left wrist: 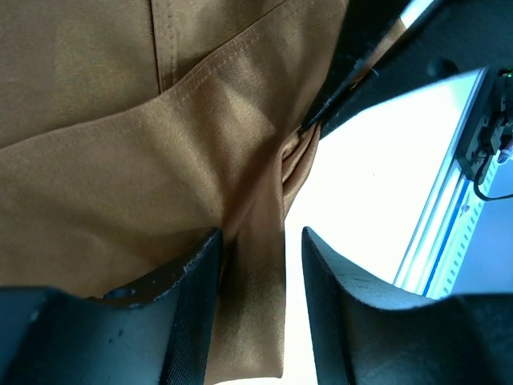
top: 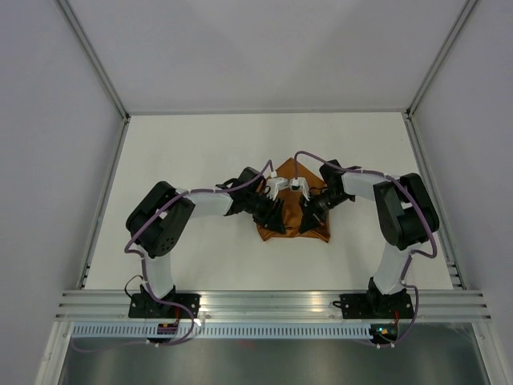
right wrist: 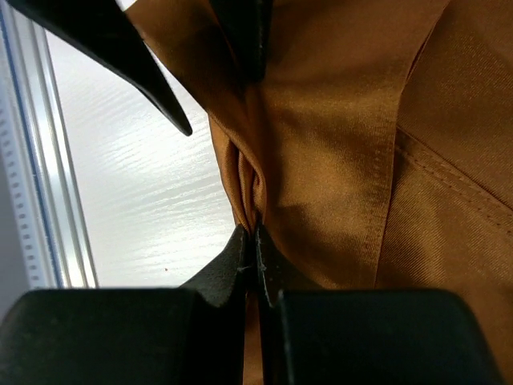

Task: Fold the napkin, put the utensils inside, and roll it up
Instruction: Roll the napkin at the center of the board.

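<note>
The napkin [top: 290, 223] lies bunched at the middle of the table [top: 200, 144], the right gripper [right wrist: 255, 237] clamped on a gathered pleat, seemingly to hold the fold taut, while the left gripper [left wrist: 260, 237] stands with its 2 jaws apart astride a cloth strip, gripping nothing.

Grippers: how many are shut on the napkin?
1. The right gripper pinches a bunched fold of the napkin; the left gripper straddles it, open.

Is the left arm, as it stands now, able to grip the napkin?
Probably yes. On the left arm the jaws are open with a strip of the napkin between them, and nothing blocks it. The right arm pinches the same fold.
</note>
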Action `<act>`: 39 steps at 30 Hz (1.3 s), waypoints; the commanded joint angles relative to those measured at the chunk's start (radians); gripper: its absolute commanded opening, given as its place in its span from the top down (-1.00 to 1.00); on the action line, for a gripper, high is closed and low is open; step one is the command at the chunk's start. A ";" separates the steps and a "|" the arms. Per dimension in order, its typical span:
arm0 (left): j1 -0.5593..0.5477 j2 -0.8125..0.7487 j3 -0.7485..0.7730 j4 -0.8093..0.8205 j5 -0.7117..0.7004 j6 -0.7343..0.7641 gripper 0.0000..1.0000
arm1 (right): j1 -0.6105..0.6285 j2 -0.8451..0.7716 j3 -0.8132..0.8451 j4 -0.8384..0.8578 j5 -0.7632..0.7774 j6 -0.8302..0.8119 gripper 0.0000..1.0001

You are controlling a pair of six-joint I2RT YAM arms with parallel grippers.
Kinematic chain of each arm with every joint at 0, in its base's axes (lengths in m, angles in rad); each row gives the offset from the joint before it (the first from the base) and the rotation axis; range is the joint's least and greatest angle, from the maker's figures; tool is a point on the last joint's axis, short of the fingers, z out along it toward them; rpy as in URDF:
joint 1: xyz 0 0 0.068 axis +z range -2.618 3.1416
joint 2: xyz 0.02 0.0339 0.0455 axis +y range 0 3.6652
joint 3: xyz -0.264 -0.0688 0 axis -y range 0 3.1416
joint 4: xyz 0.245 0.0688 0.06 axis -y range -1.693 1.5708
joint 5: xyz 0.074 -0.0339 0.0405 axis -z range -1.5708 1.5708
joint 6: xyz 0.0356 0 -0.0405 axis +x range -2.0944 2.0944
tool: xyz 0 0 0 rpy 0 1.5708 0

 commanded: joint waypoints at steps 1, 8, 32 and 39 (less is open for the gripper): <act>-0.007 -0.034 -0.040 0.019 -0.087 0.008 -0.03 | -0.002 0.129 0.045 -0.156 0.068 -0.110 0.99; -0.008 -0.180 -0.124 0.160 -0.205 0.024 -0.13 | -0.021 0.271 0.176 -0.343 0.040 -0.179 0.99; -0.457 -0.195 -0.288 0.599 -0.863 0.472 -0.32 | -0.070 0.525 0.366 -0.475 0.061 -0.142 0.99; -0.543 -0.163 -0.345 0.781 -0.960 0.623 -0.33 | -0.070 0.547 0.379 -0.485 0.062 -0.137 0.99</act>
